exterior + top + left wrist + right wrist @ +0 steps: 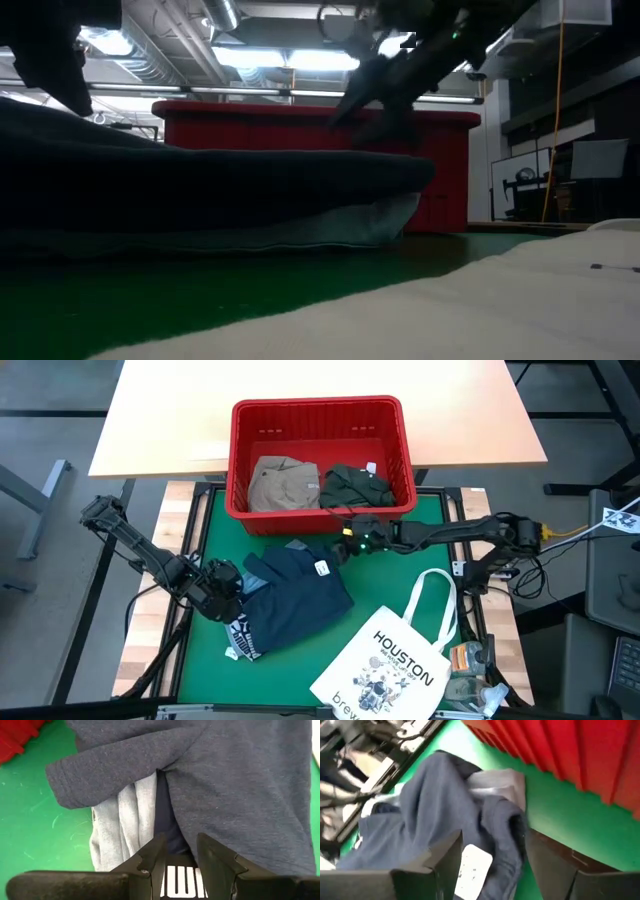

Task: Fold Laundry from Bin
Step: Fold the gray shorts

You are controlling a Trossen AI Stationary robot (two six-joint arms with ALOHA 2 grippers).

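Observation:
A navy garment (pixel 295 595) lies crumpled on the green mat (pixel 400 535), with a pale inner layer (pixel 125 820) showing at one edge and a white tag (pixel 472 867) on top. My left gripper (pixel 228 600) is at the garment's left edge, part open above the cloth. My right gripper (pixel 345 548) hangs open just above the garment's far right corner, its fingers on either side of the tag without touching. The red bin (pixel 315 405) stands at the far edge. It holds a khaki garment (pixel 283 483) and a dark green one (pixel 355 485). My left gripper's two fingers stand apart over the garment's left edge, beside some white printed letters. The fingers slant down from the table's left. That edge (pixel 40 110) lies on the mat with the rest.
A white tote bag (pixel 395 660) printed HOUSTON lies on the mat at the near right, close to the navy garment. Small packets (pixel 470 660) sit beside it at the table's right edge. The bin's red wall (pixel 580 750) stands close beyond my right gripper.

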